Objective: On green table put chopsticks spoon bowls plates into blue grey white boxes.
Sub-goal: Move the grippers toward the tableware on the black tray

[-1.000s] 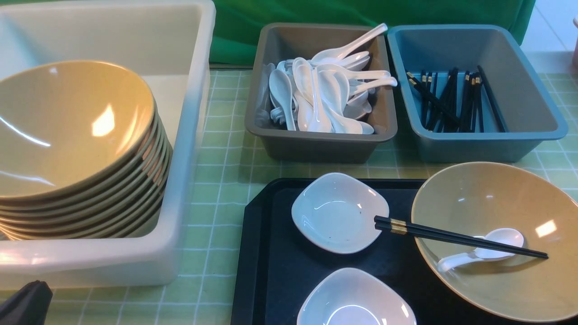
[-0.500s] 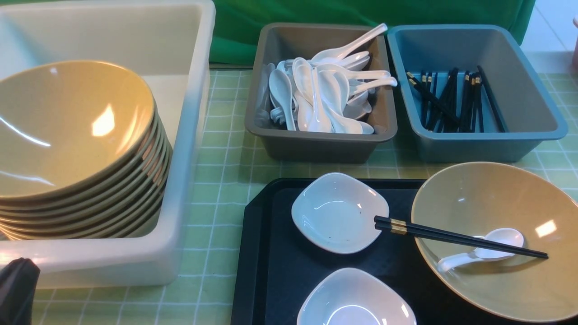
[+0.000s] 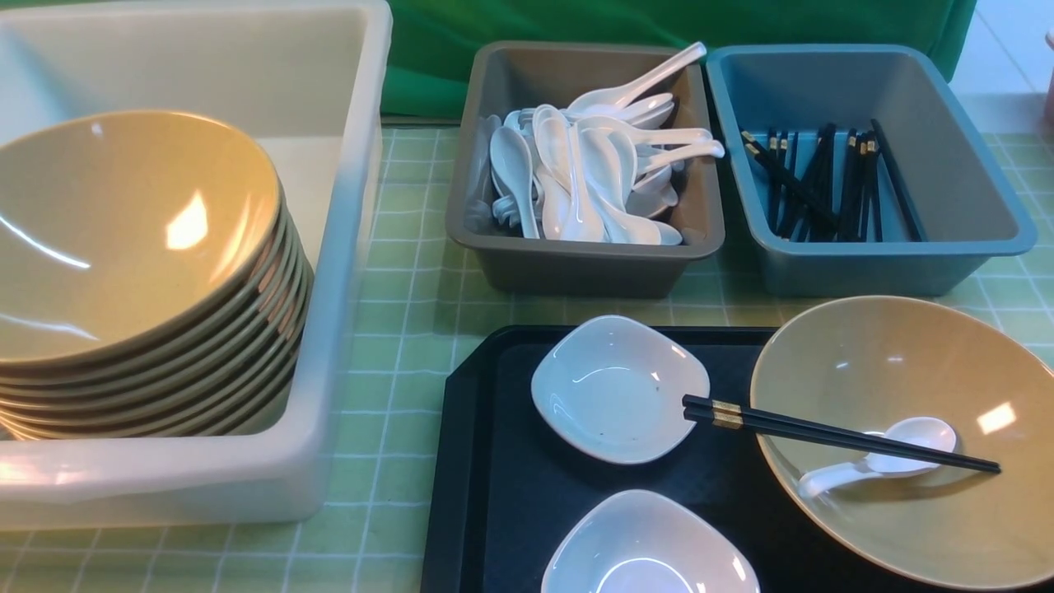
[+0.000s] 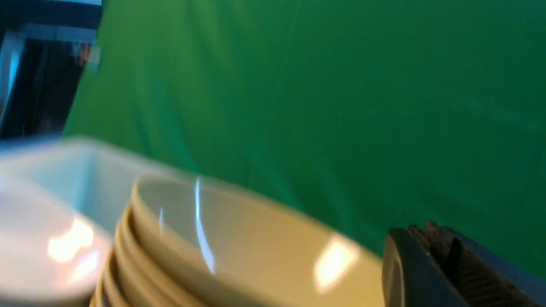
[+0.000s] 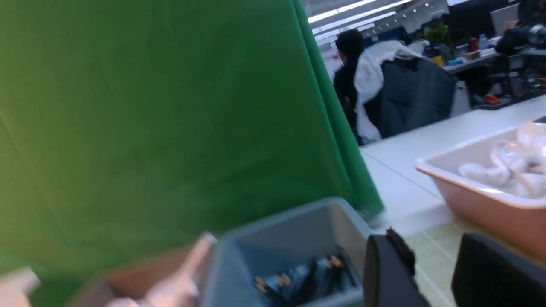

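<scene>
The loose chopsticks [image 3: 840, 432] bridge from the rear plate [image 3: 617, 387] across the rim of the bowl [image 3: 906, 371] cradling the spoon [image 3: 881, 465], all on the black tray [image 3: 494, 461]. They should therefore probably be cleared first, into the blue box [image 3: 963, 165] reserved for chopsticks. The left gripper [image 4: 443, 256] is closed and empty beside the stacked bowls [image 3: 123, 247] in the white box [image 3: 354, 247]. The right gripper [image 5: 431, 260], blurred, appears parted and empty near the blue box.

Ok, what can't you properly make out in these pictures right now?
Front view: the nearer white plate is cut off by the bottom edge.
Front view: the bowl stack has its bottom hidden behind the near wall of the white box.
Right wrist view: the pink tub holds pale things too blurred to identify.
</scene>
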Motion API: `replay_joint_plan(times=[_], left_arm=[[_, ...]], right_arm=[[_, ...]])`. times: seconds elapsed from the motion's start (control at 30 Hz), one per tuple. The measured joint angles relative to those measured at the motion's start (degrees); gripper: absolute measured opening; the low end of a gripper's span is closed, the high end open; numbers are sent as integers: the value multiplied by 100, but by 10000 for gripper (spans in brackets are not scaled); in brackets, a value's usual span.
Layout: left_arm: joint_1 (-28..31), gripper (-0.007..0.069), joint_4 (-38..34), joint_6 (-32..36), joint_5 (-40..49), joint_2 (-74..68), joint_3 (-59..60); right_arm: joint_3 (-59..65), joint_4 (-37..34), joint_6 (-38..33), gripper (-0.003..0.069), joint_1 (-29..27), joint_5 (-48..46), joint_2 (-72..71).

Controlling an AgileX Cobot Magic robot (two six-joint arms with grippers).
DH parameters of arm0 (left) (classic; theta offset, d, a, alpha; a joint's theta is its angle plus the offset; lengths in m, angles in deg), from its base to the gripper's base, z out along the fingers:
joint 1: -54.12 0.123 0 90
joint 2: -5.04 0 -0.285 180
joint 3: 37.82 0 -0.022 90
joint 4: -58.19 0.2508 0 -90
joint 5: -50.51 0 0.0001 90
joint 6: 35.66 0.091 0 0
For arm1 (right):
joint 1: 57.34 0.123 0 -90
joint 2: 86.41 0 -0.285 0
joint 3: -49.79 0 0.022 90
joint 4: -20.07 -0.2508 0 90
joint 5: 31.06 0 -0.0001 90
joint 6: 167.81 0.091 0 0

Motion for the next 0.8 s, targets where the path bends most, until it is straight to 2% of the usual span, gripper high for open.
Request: replay_joint_plan(times=[0.07, 0.13, 0.3, 0.37, 0.5, 0.53, 0.6, 0.63, 0.7, 0.8], left_arm=[[0, -1, -29, -5, -160, 0, -66], [0, -1, -34, -11, -121, -5, -173], [0, -1, -38, -66, 392, -683, -1283], [0, -1, -38, -175, 981, -1221, -1975], [0, -1, -38, -309, 2912, -3004, -3553], [0, -1, -38, -309, 3223, -3294, -3760], [0, -1, -11, -284, 3982, -3930, -4207], [0, -1, 4, -285, 4036, -4037, -4240], [-5, -1, 7, -276, 4442, -4531, -4481], [-119, -1, -288, -272, 4713, -4917, -4547]], right_arm=[[-26, 0, 328, 236, 0, 354, 0], [-111, 0, 382, 236, 0, 341, 21], [-1222, 0, 414, 236, 0, -8, 854], [-1804, 0, 385, 236, 0, -236, 1356], [-3354, 0, 208, 236, 0, -2023, 3160], [-3568, 0, 101, 236, 0, -2297, 3365], [-3981, 0, -632, 236, 0, -3151, 4007], [-4040, 0, -717, 236, 0, -3209, 4057], [-4217, 0, -1427, 236, 6, -3599, 4516], [-4270, 0, -1730, 236, 246, -3872, 4813]])
